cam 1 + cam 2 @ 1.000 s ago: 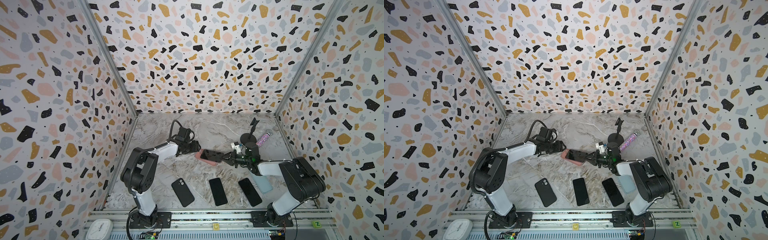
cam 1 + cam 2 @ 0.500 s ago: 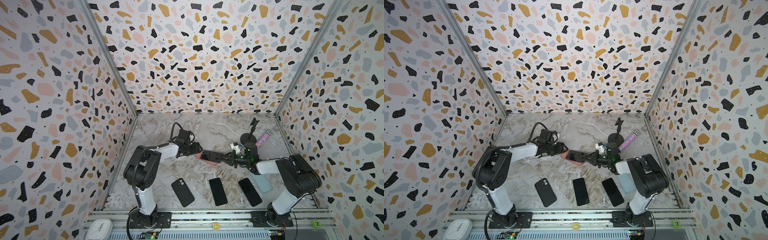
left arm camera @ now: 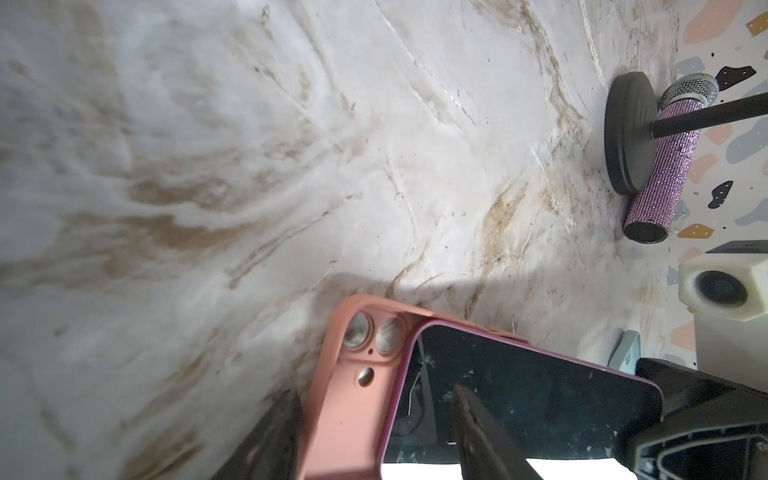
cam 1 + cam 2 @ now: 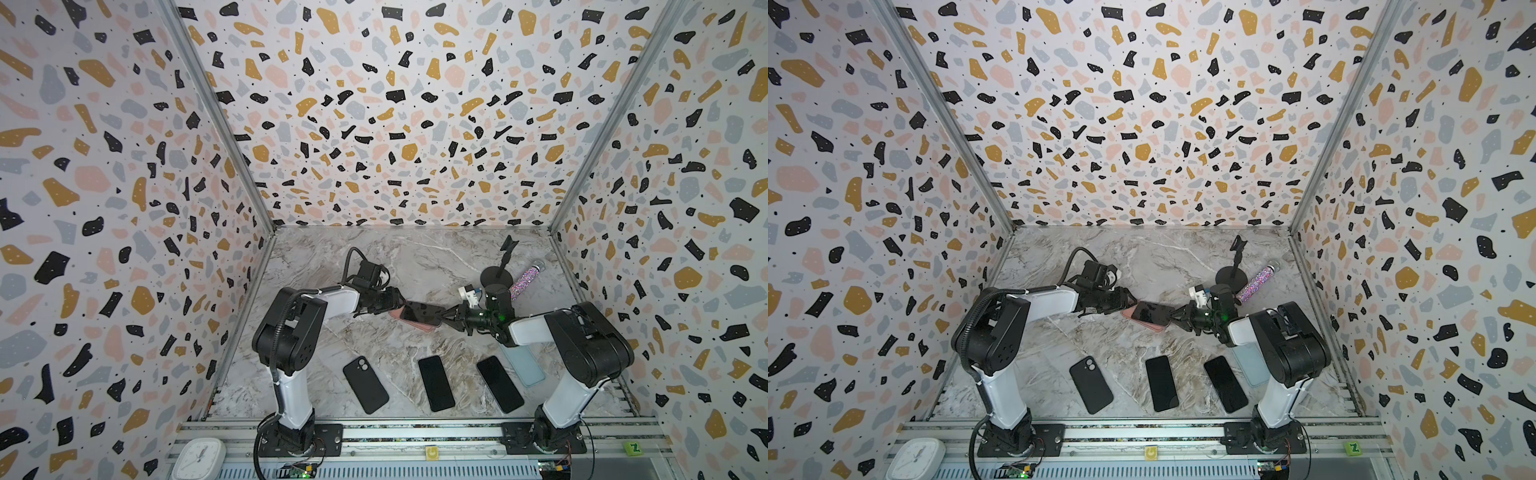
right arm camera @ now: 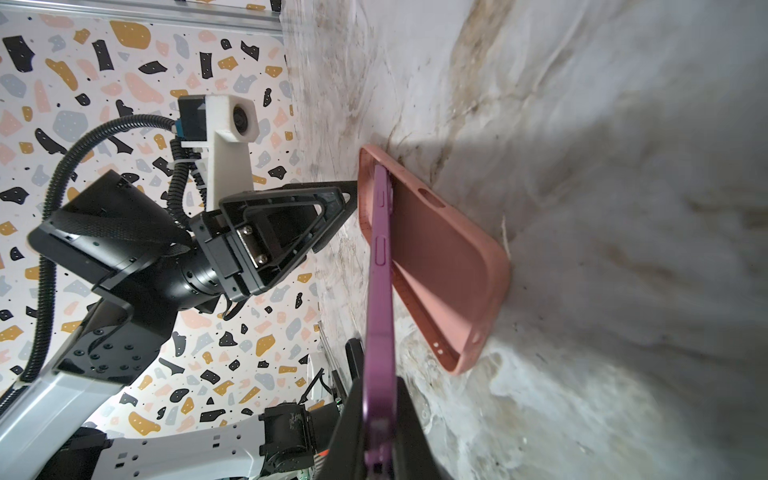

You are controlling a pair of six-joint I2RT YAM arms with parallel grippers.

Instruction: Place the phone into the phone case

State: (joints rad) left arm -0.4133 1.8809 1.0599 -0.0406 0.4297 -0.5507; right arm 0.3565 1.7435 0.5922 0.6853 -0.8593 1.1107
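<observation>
Insertion under way: right tool point(image 5: 376, 415) clamps the purple-rimmed black-screened phone point(image 5: 380, 291), tilted, its far end meeting the salmon-pink soft case point(image 5: 449, 270), which lies on the marble surface point(image 3: 208, 166). The left tool point(image 3: 374, 390) stands parted astride the case's camera end. Next, likely: lower the phone and press it flat.

Matt pink case point(image 5: 440, 249); glossy phone point(image 3: 540, 374) screen (smudged).

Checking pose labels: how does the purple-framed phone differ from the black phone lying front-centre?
The purple-framed phone is clamped at one end in the right hand; the black phone is untouched. The purple-framed phone is tilted, far end meeting the salmon-pink silicone case; the black phone lies flat on the marble table. Both show dark screens upward.
</observation>
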